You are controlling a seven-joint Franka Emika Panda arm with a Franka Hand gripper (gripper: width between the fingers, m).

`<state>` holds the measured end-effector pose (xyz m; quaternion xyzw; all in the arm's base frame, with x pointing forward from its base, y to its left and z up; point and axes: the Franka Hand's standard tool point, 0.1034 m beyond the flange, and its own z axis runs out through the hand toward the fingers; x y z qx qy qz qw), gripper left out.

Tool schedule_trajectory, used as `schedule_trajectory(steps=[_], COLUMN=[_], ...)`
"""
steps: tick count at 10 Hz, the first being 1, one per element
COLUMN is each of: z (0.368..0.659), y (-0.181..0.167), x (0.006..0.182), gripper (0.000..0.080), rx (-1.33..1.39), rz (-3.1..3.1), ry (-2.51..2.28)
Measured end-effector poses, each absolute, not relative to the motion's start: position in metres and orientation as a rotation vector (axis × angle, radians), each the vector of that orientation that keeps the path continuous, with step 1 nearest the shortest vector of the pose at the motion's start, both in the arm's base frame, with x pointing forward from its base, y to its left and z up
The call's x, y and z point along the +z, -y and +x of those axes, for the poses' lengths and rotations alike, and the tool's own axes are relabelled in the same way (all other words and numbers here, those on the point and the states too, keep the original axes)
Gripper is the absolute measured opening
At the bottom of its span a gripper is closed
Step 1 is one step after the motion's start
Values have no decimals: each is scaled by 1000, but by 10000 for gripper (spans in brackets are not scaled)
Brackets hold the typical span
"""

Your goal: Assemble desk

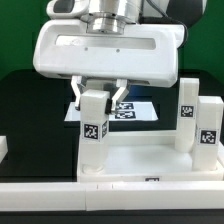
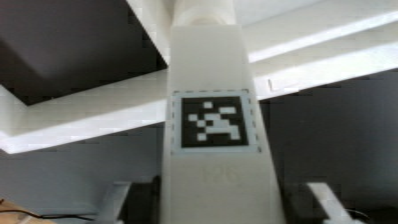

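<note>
The white desk top (image 1: 140, 160) lies flat at the front of the table. A white square leg (image 1: 93, 118) with a black-and-white tag stands upright at its corner on the exterior view's left. My gripper (image 1: 100, 96) is straight above, with a finger on each side of the leg's upper end. In the wrist view the leg (image 2: 217, 120) fills the middle and the desk top (image 2: 71, 128) shows behind it, in the upper part. The fingers (image 2: 118, 200) press on the leg's sides, so my gripper (image 2: 224, 204) is closed on it. Two more legs (image 1: 187, 110) (image 1: 208, 128) stand upright on the right side.
The marker board (image 1: 128, 108) lies on the black table behind the desk top. A white block (image 1: 3, 150) shows at the exterior view's left edge. A white strip (image 1: 60, 190) runs along the front.
</note>
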<state>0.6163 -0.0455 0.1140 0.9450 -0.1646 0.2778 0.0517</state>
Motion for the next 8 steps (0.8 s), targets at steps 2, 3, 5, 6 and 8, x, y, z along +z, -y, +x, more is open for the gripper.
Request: schedule_trajectory(steps=[2,3,5,6,8], z=[617,617,616,616,616], y=[45,45,45,45,45], x=[114,114,114,114,114], gripper=[284,297,501,501,641], rx=[848,848,847,847,847], rz=[2874,2874,2874,2874,2874], ry=[498,498,497,497,497])
